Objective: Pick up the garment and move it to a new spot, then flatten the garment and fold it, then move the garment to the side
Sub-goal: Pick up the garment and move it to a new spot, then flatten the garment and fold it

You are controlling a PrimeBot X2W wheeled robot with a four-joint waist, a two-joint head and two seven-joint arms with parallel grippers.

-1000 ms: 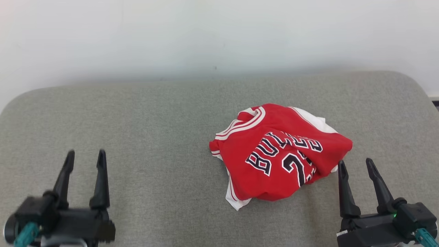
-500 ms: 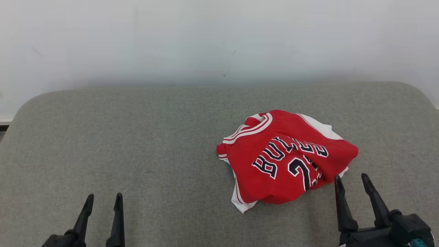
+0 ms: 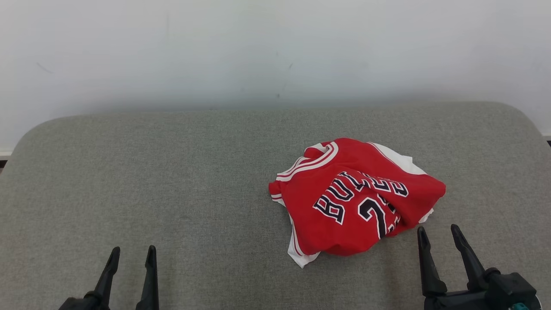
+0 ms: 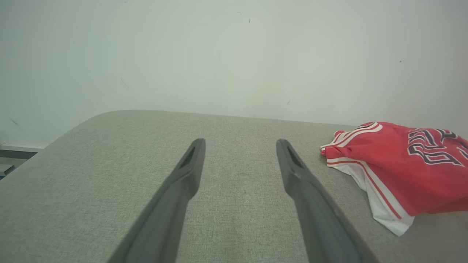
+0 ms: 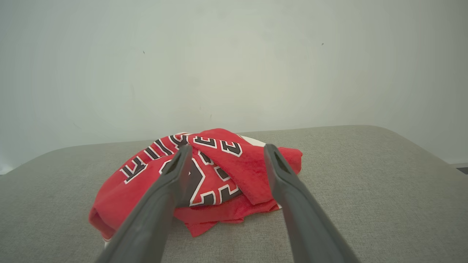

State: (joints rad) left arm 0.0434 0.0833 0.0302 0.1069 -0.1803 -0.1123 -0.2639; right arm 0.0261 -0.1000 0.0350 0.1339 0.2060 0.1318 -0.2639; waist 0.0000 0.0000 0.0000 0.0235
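Garment (image 3: pixel 357 198) lay crumpled in a red heap on the grey tabletop (image 3: pixel 172 172), just ahead of the right hand (image 3: pixel 437 229) and a little to its left. Its nearest fold was close before that hand but apart from it. From the left hand (image 3: pixel 133 249) it sat well off to the right and further forward. Both hands stood wide, fingers spread and holding nothing, well above the tabletop.

By my judgement the step in hand was the first one, the pick-up. Nothing was gripped yet, and the garment was neither flattened nor folded.

The right hand looked the better placed to begin. The next move would call for it to go forward and down into the near side of the heap, take a fold between its fingers and close on enough cloth to lift the whole heap. Because the garment was bunched, with layers doubled over one another, a pinch on one loose layer might let the rest trail or drag. The left hand would have to cross rightward if it were to share the lift. The bare tabletop ahead of the left hand looked a likely new spot.
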